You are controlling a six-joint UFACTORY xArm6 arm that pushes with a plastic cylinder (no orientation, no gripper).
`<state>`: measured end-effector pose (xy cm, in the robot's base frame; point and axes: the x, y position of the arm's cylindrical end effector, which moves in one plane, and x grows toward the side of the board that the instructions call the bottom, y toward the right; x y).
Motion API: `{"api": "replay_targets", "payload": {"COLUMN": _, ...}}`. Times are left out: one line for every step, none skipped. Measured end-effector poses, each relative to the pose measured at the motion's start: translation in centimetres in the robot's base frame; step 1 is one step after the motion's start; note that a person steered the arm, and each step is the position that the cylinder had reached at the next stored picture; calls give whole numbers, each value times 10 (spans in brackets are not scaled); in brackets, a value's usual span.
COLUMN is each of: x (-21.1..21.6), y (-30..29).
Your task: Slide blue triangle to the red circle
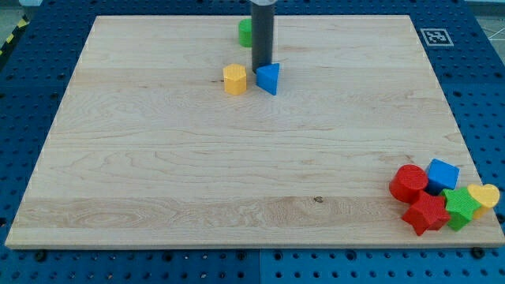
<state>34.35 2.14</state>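
The blue triangle [268,78] lies on the wooden board [237,158] near the view's top centre, just right of the yellow hexagon block [234,80]. My tip [259,68] touches the triangle's upper left edge. The rod rises to the view's top and hides part of the green cylinder [245,32] behind it. The red circle [409,183] sits at the view's bottom right, far from the triangle.
Around the red circle at the bottom right corner are a blue cube [443,174], a red star block [426,213], a green star block [461,207] and a yellow heart block [484,195]. A marker tag [434,36] sits off the board's top right.
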Motion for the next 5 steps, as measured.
{"api": "replay_targets", "payload": {"x": 20, "y": 9}}
{"api": "replay_targets", "payload": {"x": 42, "y": 10}}
{"api": "replay_targets", "payload": {"x": 66, "y": 11}}
{"api": "replay_targets", "payload": {"x": 89, "y": 17}}
{"api": "replay_targets", "payload": {"x": 110, "y": 24}}
